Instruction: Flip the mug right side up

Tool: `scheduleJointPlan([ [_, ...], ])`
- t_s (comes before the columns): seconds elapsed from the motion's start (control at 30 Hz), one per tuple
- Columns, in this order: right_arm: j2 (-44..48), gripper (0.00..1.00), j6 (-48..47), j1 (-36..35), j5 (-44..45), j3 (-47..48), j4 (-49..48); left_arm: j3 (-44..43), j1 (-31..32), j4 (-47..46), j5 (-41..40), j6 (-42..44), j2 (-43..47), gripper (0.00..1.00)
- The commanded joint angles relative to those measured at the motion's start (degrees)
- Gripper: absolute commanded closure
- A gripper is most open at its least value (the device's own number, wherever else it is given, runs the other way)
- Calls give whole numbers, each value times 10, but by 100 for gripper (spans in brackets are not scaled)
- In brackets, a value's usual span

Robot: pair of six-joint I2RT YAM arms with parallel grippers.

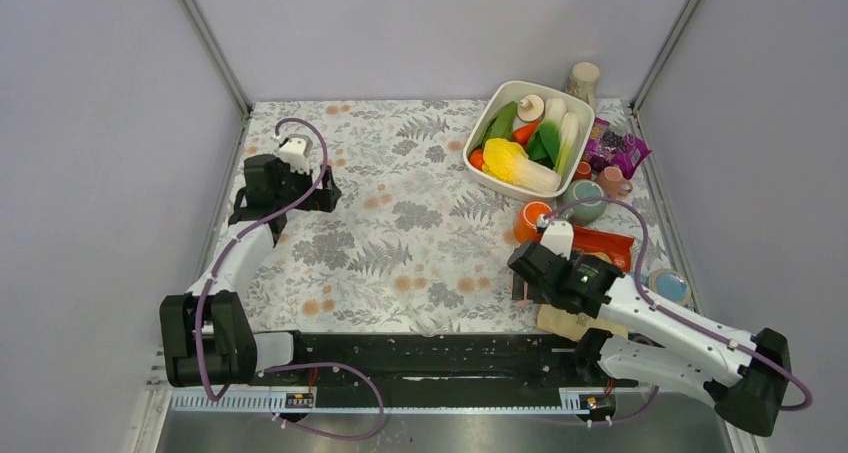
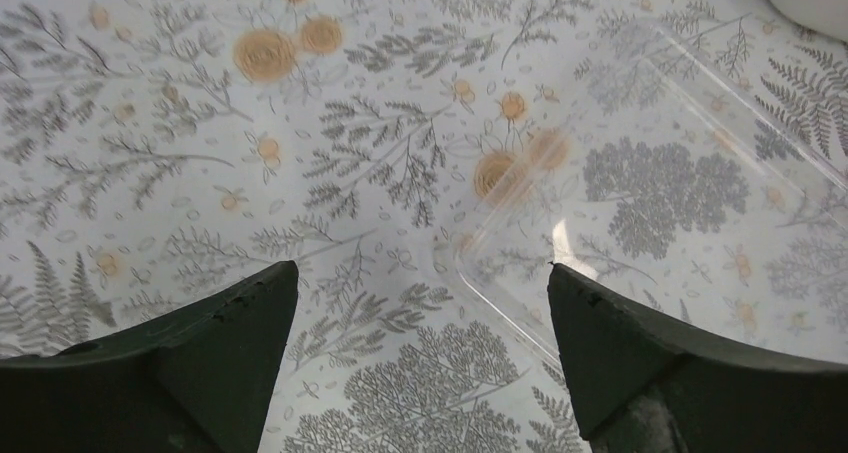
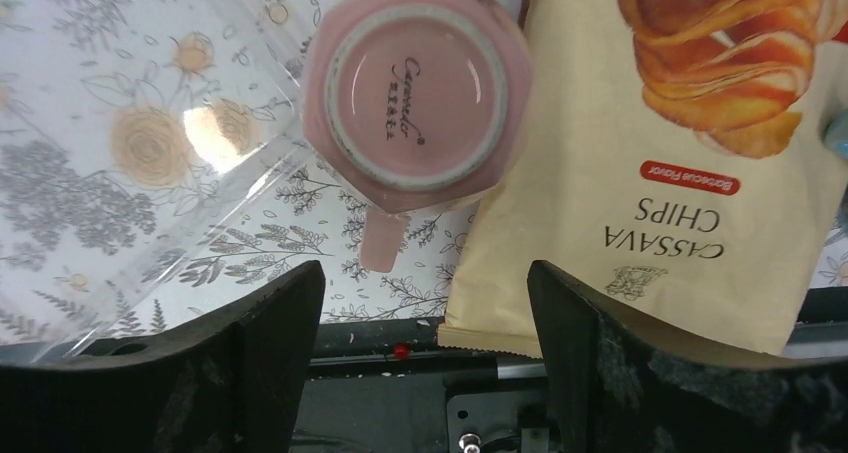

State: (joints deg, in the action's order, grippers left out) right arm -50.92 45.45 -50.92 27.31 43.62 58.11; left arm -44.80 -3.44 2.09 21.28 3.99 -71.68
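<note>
Pink mug (image 3: 415, 93) sits base-up, just beside cassava chips bag (image 3: 640, 243). Right gripper (image 3: 423, 278) hangs over it, jaws apart and empty. Left gripper (image 2: 422, 278), also spread, is well apart from the bag. Risk: a finger catches the bag, and the mug skids.

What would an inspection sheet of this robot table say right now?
Surface: floral tablecloth, lying flat.
Job's things: pink mug upside down, base up, beside the cassava chips bag.
Clutter: clear plastic tray, white basin of vegetables, teal mug, purple snack packet.
Grippers: left gripper open, empty; right gripper open above the mug.
Cables: purple cable looping along each arm.
Surroundings: grey walls, metal frame posts.
</note>
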Motion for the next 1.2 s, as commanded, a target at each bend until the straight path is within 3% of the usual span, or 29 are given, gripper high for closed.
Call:
scheduleJointPlan([
  [0.0,-32,19,105,-52,82,-37,-70,-44,-2,80,14,-24,0,3],
  [0.27,-73,43,152,-68,139,-94,-137,-41,-1,90,33,-61,31,4],
  [0.47,-90,50,167,-69,148,-124,-172,-32,6,83,37,-66,38,6],
  [0.53,-92,62,165,-68,152,-124,-173,-30,10,83,39,-66,37,7],
  [0.63,-76,91,154,-68,146,-123,-170,-30,18,85,40,-65,40,8],
  [0.7,-51,100,155,-68,148,-125,-162,-30,26,89,45,-59,43,9],
  [0.97,91,100,74,-68,163,-64,-121,-94,78,179,140,-29,56,12],
  [1.03,122,100,20,-68,148,-39,-159,-116,95,201,171,-29,65,12],
  [1.17,170,100,-77,-68,90,-25,-325,-155,127,224,263,-71,83,10],
])
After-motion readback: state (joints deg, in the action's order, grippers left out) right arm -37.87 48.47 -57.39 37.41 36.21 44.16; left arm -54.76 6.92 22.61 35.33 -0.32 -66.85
